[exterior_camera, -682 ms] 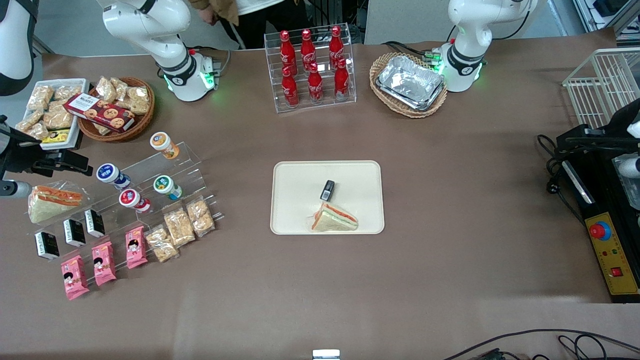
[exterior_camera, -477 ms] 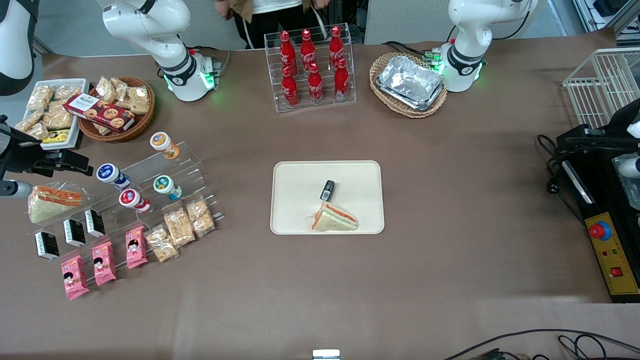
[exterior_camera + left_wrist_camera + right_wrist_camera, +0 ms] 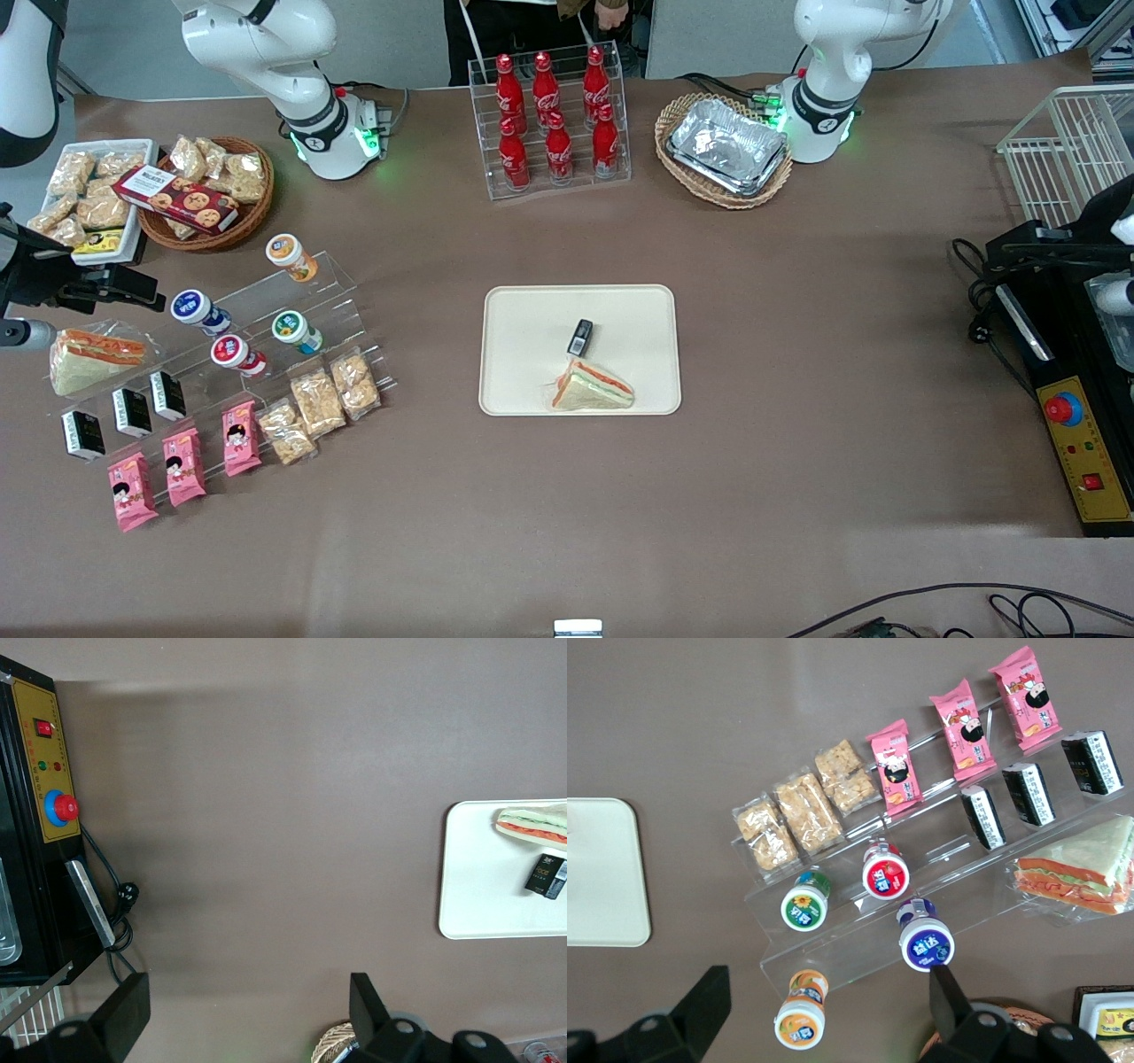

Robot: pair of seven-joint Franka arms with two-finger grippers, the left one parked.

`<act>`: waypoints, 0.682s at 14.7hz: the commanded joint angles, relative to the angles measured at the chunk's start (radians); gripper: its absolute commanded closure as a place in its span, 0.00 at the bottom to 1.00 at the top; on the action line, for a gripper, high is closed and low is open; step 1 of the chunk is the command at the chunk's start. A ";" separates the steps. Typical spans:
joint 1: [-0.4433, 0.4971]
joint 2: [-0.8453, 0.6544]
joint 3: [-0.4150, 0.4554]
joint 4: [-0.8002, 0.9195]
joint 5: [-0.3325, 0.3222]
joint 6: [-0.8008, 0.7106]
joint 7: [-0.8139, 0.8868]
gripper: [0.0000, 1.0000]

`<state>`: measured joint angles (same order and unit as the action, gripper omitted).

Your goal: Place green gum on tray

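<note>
The green gum (image 3: 297, 330) is a small white bottle with a green-ringed lid, lying on a clear stepped stand toward the working arm's end of the table. It also shows in the right wrist view (image 3: 804, 906) between the orange-lidded and red-lidded bottles. The cream tray (image 3: 532, 354) lies in the middle of the table and holds a wrapped sandwich (image 3: 592, 390) and a small black pack (image 3: 580, 337); its edge shows in the right wrist view (image 3: 602, 877). My right gripper (image 3: 115, 285) hangs high above the stand, open and empty (image 3: 828, 1010).
On the stand are an orange-lidded bottle (image 3: 290, 255), a blue-lidded one (image 3: 197, 310), a red-lidded one (image 3: 235, 353), snack bags, pink packs and black packs. A cola rack (image 3: 549, 115), a snack basket (image 3: 208, 190) and foil trays (image 3: 726, 146) stand farther from the camera.
A person at the table edge farthest from the camera has shifted toward the parked arm's end. My gripper and the objects have not visibly moved.
</note>
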<state>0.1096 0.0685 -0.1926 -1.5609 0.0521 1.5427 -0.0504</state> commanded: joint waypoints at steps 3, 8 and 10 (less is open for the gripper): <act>0.004 -0.048 0.001 -0.007 0.022 -0.055 -0.006 0.00; 0.021 -0.168 0.002 -0.192 0.028 0.035 0.003 0.00; 0.031 -0.228 0.005 -0.321 0.028 0.143 0.007 0.00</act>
<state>0.1202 -0.0421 -0.1894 -1.6764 0.0657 1.5449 -0.0509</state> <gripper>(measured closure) 0.000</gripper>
